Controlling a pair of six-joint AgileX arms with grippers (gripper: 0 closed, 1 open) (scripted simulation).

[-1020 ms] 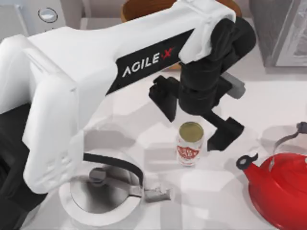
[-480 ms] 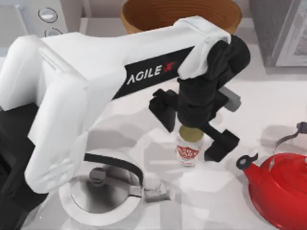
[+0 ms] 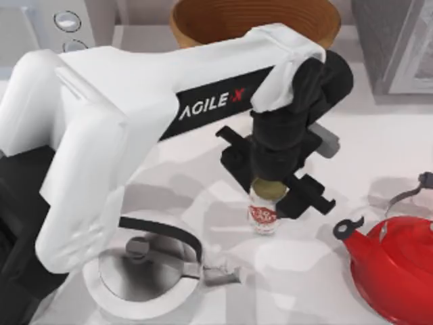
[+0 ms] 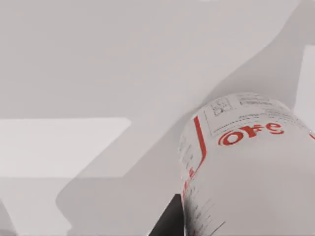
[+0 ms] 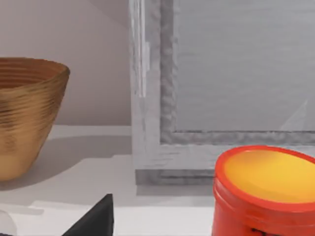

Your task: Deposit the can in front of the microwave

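Note:
The can, a small white tin with a red label and an olive top, stands upright mid-table. My left gripper reaches straight down over it, one black finger on each side pressed to the can's wall, so it is shut on it. In the left wrist view the can sits very close, beside a dark fingertip. The microwave, light grey with round silver dials, stands at the back left, partly behind my left arm. My right gripper is parked off to the right.
A wooden bowl stands at the back centre. A darker grey appliance fills the back right. A red kettle sits front right, and a white kettle with a steel lid front left. The right wrist view has a red-orange jar.
My left gripper has come down over the can, and its fingers have drawn in from a wide spread to meet the can's sides. The can stays in place.

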